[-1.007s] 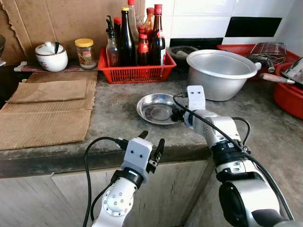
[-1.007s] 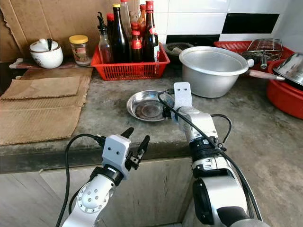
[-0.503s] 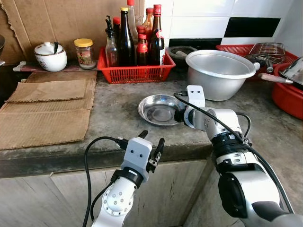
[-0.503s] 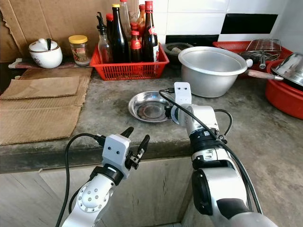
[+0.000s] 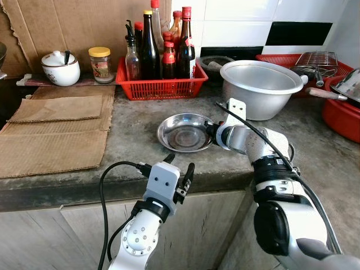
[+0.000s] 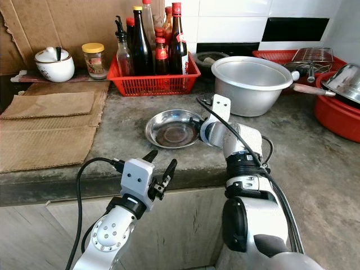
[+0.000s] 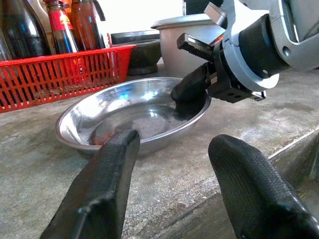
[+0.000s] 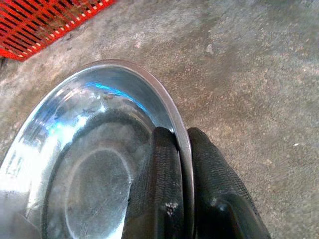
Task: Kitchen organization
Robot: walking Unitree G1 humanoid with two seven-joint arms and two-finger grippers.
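Right gripper point(image 5: 211, 130) pinches the right rim of the steel dish point(image 5: 183, 133), one finger inside the bowl and one outside, as the right wrist view shows. That dish sits on the grey counter point(image 5: 135, 126), in front of the red basket of bottles point(image 5: 160, 84) and left of the large aluminium pot point(image 5: 261, 87). Left gripper point(image 5: 179, 171) hovers at the counter's near edge, fingers spread and holding nothing.
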